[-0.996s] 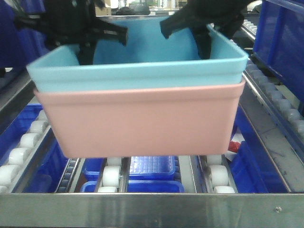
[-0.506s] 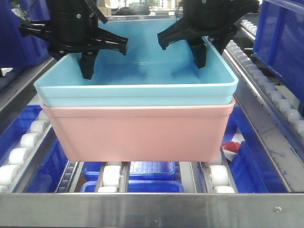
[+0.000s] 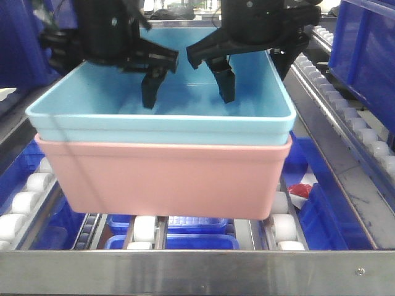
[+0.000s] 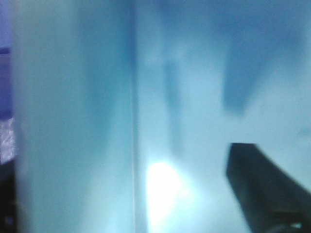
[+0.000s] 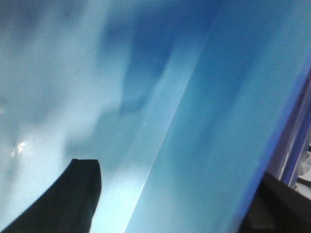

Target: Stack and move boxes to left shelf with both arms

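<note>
The light blue box point(image 3: 166, 126) sits nested in the salmon pink box point(image 3: 163, 179), and the stack rests low over the white rollers point(image 3: 145, 229) of the left shelf, behind its silver front bar point(image 3: 185, 271). My left gripper point(image 3: 102, 74) straddles the blue box's left wall, open, its inner finger point(image 3: 150, 89) well clear of that wall. My right gripper point(image 3: 253, 80) straddles the right wall the same way, open. In the wrist views only blurred blue wall point(image 4: 73, 121) point(image 5: 218, 121) fills the wide gaps of the left gripper point(image 4: 121, 170) and right gripper point(image 5: 177, 170).
Dark blue storage bins stand at the right point(image 3: 364, 55) and far left point(image 3: 18, 43). A second roller rail point(image 3: 364, 139) runs along the right side. Below the shelf lie more blue bins point(image 3: 197, 219) and a small red item point(image 3: 300, 190).
The stack has come down and shifted left, closer to the front bar. Both inner fingers have swung towards the box's middle, away from the side walls.
</note>
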{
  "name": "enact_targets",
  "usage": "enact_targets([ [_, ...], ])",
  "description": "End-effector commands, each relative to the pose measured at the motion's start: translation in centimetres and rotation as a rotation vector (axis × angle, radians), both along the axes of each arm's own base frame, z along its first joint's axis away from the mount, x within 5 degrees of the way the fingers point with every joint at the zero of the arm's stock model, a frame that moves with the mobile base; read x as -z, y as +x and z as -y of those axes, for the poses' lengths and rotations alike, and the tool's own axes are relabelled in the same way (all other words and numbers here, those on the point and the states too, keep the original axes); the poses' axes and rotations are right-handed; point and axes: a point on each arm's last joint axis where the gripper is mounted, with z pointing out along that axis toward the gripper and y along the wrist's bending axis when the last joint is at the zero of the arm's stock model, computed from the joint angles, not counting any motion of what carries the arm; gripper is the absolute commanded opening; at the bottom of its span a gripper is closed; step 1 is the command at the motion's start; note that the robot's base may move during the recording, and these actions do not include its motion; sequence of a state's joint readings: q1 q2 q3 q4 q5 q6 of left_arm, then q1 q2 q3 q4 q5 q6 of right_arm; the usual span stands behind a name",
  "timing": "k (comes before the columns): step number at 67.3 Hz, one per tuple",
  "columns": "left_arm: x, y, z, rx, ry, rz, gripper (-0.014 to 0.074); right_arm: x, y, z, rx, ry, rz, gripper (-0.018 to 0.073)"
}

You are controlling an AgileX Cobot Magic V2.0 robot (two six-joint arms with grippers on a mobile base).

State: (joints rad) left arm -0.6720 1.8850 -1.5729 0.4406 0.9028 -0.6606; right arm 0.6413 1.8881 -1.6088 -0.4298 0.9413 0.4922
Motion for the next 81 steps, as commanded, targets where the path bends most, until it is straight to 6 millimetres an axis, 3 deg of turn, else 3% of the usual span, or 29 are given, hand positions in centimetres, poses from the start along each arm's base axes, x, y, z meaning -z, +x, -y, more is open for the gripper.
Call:
enact_targets([
  [1,-4.3,-0.5,-0.2,0.006,-0.037,0.093,0.0566,-5.0,-0.7,0.6,-0.033,0.064,0.146,0.0583],
  [22,-7.9,-1.0,-1.0,-0.026,-0.029,0.112,0.0565,-8.2,-2.2,1.8,-0.028,0.094,0.212,0.0583],
  [37,-10.2,-2.5,-2.4,-0.058,-0.023,0.114,0.0557,-10.7,-3.6,3.0,-0.018,0.119,0.256,0.0559],
  [44,-11.3,-3.3,-3.1,-0.071,-0.026,0.117,0.0479,-11.7,-4.2,3.5,-0.012,0.131,0.272,0.0421],
  [53,-12.2,-4.1,-3.8,-0.083,-0.028,0.116,0.0248,-12.4,-5.0,4.1,-0.010,0.139,0.284,0.0103],
  [57,-12.2,-4.3,-4.0,-0.089,-0.022,0.108,0.0146,-12.6,-5.3,4.3,-0.010,0.141,0.286,0.0005],
  [63,-12.0,-4.5,-3.9,-0.090,-0.013,0.093,-0.0029,-12.5,-5.7,4.6,-0.015,0.143,0.290,0.0026],
  [81,-12.7,-6.5,-2.3,-0.033,0.045,0.123,-0.0003,-12.1,-7.5,5.6,-0.069,0.185,0.342,0.0025],
])
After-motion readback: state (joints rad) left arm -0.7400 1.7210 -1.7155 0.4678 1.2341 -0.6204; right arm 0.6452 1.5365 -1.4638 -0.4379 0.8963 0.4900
